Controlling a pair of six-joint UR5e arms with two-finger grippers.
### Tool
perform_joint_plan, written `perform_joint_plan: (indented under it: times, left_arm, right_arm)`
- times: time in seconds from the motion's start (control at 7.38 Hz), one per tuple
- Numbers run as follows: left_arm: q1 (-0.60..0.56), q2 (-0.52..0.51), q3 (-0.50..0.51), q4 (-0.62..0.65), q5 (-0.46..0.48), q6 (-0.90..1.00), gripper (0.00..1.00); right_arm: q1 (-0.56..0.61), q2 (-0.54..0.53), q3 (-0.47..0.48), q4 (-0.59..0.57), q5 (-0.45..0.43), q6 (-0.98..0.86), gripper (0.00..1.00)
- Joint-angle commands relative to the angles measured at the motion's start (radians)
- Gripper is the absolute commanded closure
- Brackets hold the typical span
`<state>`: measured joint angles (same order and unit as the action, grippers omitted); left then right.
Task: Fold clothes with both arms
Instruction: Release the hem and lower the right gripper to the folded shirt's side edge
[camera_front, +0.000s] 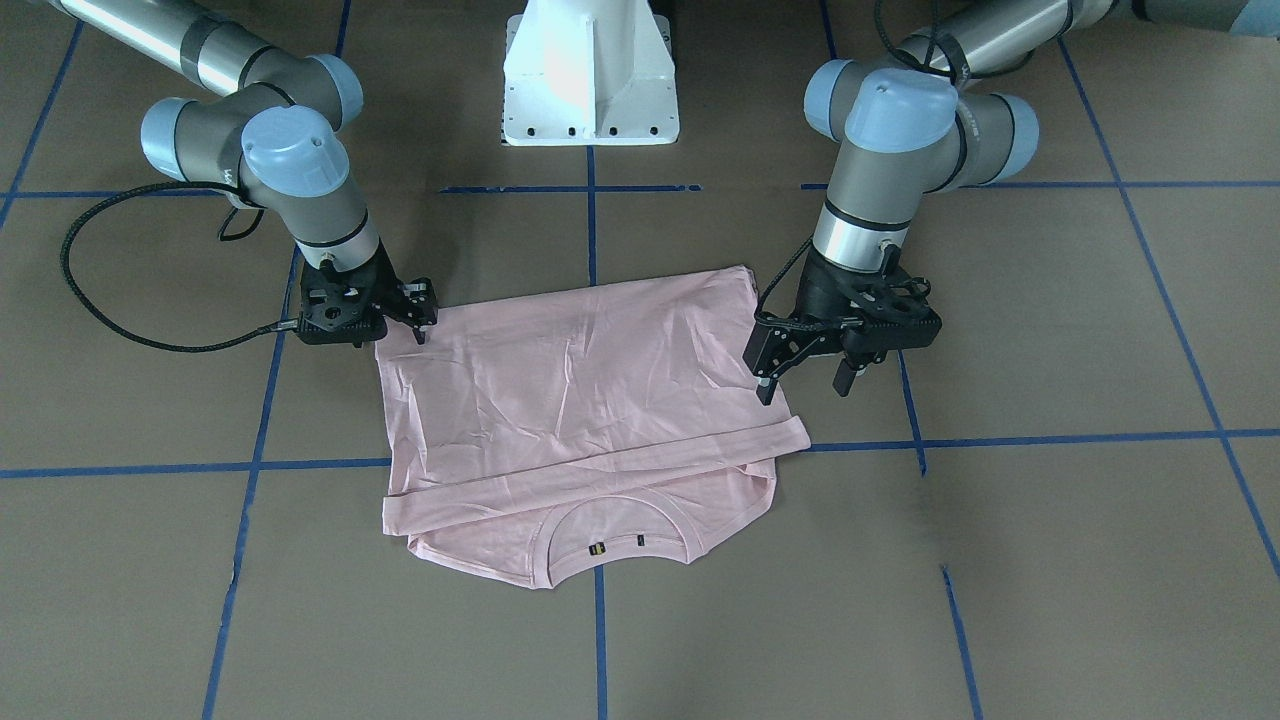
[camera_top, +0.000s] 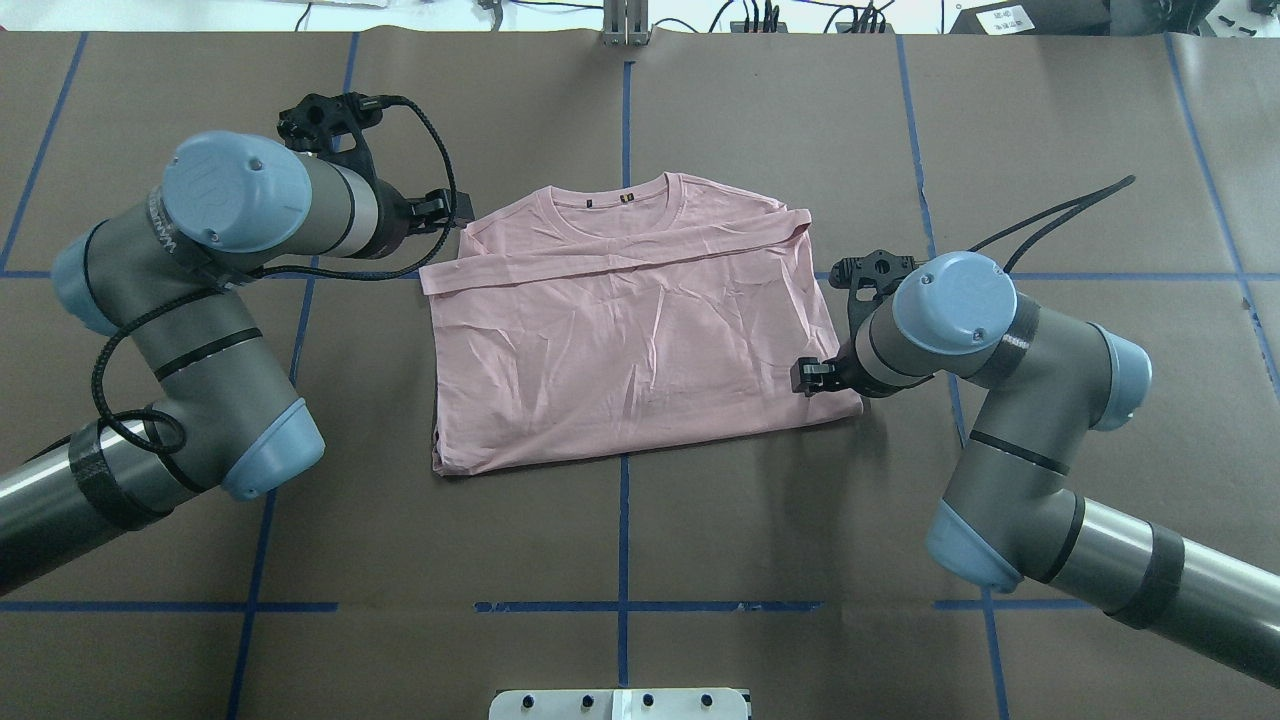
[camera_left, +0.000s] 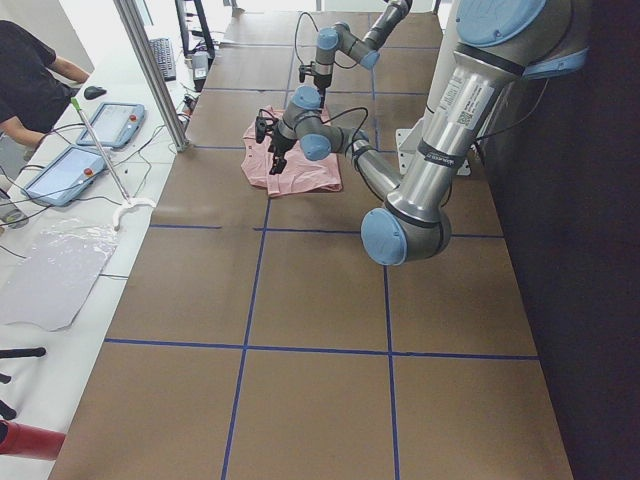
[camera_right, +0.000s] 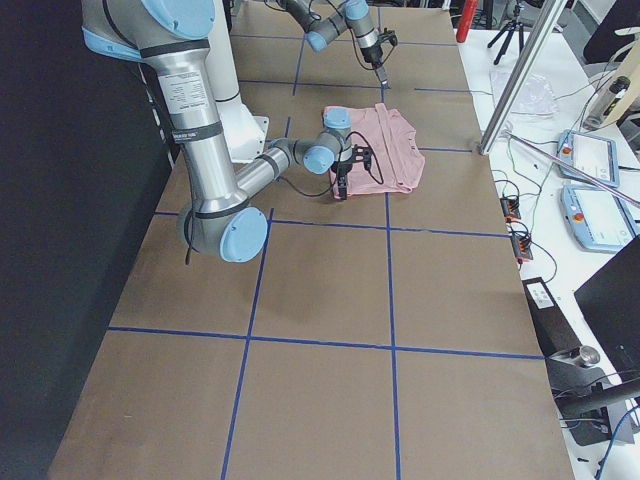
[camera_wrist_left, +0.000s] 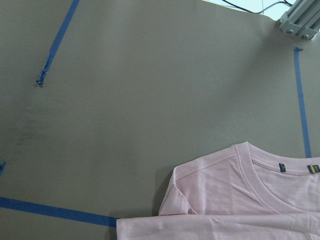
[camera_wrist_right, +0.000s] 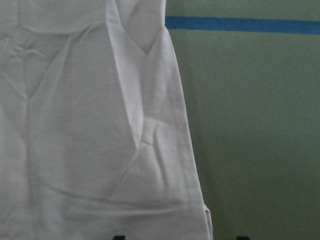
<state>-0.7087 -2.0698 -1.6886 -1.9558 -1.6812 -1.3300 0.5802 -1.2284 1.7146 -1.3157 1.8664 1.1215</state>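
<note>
The pale pink T-shirt (camera_front: 580, 390) lies flat on the brown table, plain side up, with its lower part folded over toward the ribbed collar (camera_front: 615, 525). The print is hidden. The shirt also shows in the overhead view (camera_top: 630, 350). My left gripper (camera_front: 805, 385) is open and empty, and hovers above the shirt's edge on my left, near the shoulder (camera_top: 445, 208). The left wrist view shows that shoulder and collar (camera_wrist_left: 240, 200) below. My right gripper (camera_front: 422, 325) is open and low over the shirt's near corner on my right (camera_top: 808, 376). Its wrist view shows the fabric edge (camera_wrist_right: 75, 125).
The white pedestal base (camera_front: 590, 90) stands at the robot's side of the table. Blue tape lines (camera_top: 623, 100) cross the brown surface. Beyond the far edge are an aluminium post (camera_left: 150, 70), tablets (camera_left: 60, 175) and an operator (camera_left: 25, 70).
</note>
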Motion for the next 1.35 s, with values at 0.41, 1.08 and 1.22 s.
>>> perform_joint_plan:
  times: [0.41, 1.08, 1.22]
  left_arm:
    - [0.000, 0.000, -0.003, 0.000, 0.000, -0.002, 0.00]
    - [0.000, 0.000, -0.003, 0.002, 0.002, -0.002, 0.00]
    - [0.000, 0.000, -0.003, 0.002, 0.002, -0.002, 0.00]
  right_arm:
    - [0.001, -0.013, 0.013, 0.004, 0.036, 0.000, 1.00]
    - [-0.060, -0.245, 0.244, 0.001, 0.071, 0.001, 1.00]
    - [-0.122, -0.320, 0.316, 0.001, 0.076, 0.001, 1.00]
